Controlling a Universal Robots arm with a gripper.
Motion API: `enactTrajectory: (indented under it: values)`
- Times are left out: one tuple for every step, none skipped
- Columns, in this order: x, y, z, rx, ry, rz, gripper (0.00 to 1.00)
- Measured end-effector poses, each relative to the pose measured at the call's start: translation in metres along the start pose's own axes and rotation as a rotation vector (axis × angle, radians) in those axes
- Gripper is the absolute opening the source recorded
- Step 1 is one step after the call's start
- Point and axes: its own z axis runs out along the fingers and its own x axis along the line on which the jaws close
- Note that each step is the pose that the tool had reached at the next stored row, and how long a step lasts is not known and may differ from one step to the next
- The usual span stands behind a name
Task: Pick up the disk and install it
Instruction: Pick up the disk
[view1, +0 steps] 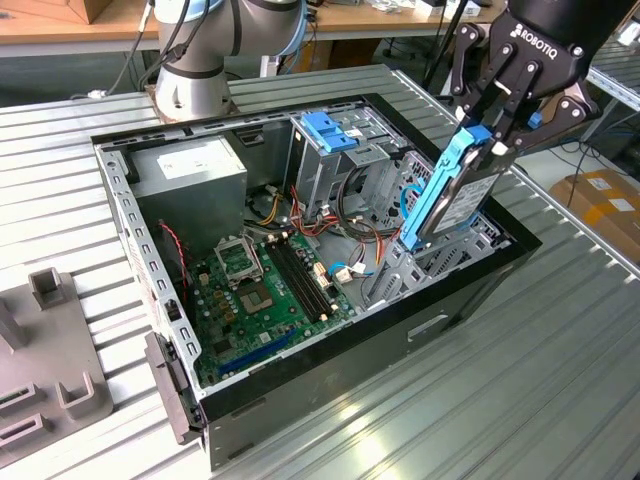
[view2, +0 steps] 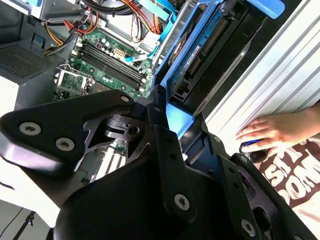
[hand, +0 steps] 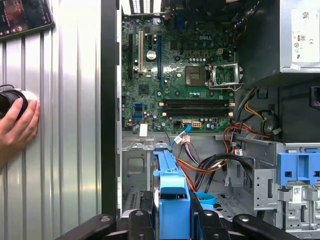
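The disk (view1: 455, 195), a dark grey drive in a bright blue caddy, hangs tilted over the right end of the open computer case (view1: 120, 190) in the exterior view. My gripper (view1: 490, 135) is shut on its upper end, a finger on each side of the caddy. The disk's lower end reaches down to the metal drive bay (view1: 440, 255) by the case wall. In the second wrist view the disk (view2: 192, 55) runs away from my gripper (view2: 172, 117) toward the case. The first wrist view has the blue caddy (hand: 172, 195) between my gripper (hand: 172, 222) fingers.
The case holds a green motherboard (view1: 270, 285), a power supply (view1: 190, 170), red and blue cables, and a fixed blue bracket (view1: 328, 130) on a metal cage. A person's hand (hand: 17, 127) rests on the slatted table beside the case. A grey fixture (view1: 40, 350) lies at the exterior view's left.
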Motion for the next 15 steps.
enactTrajectory:
  values:
    - [0.0000,0.0000,0.0002,0.0000,0.0000,0.000,0.37]
    - [0.0000,0.0001,0.0008,0.0000,-0.0002,0.000,0.37]
    - [0.0000,0.0001,0.0012,0.0000,0.0001,0.000,0.37]
    - [0.0000,0.0001,0.0019,0.0000,0.0001,0.000,0.37]
    - [0.0000,0.0001,0.0019,0.0000,0.0002,0.000,0.37]
    - [0.0000,0.0001,0.0019,0.0000,0.0002,0.000,0.37]
    - [0.0000,0.0001,0.0020,0.0000,0.0002,0.000,0.37]
    - [0.0000,0.0001,0.0031,0.0000,-0.0001,0.000,0.37]
    - [0.0001,0.0001,0.0036,0.0000,0.0000,0.000,0.37]
    - [0.0001,0.0001,0.0041,0.0000,0.0001,0.000,0.37]
    - [0.0001,0.0001,0.0051,0.0000,0.0000,0.000,0.37]
    - [0.0002,0.0001,0.0074,0.0000,0.0001,0.000,0.37]
    - [0.0004,0.0001,0.0099,0.0000,-0.0001,0.000,0.37]
    - [0.0005,0.0001,0.0126,0.0000,0.0001,0.000,0.37]
    - [0.0008,0.0001,0.0168,0.0000,0.0001,0.000,0.37]
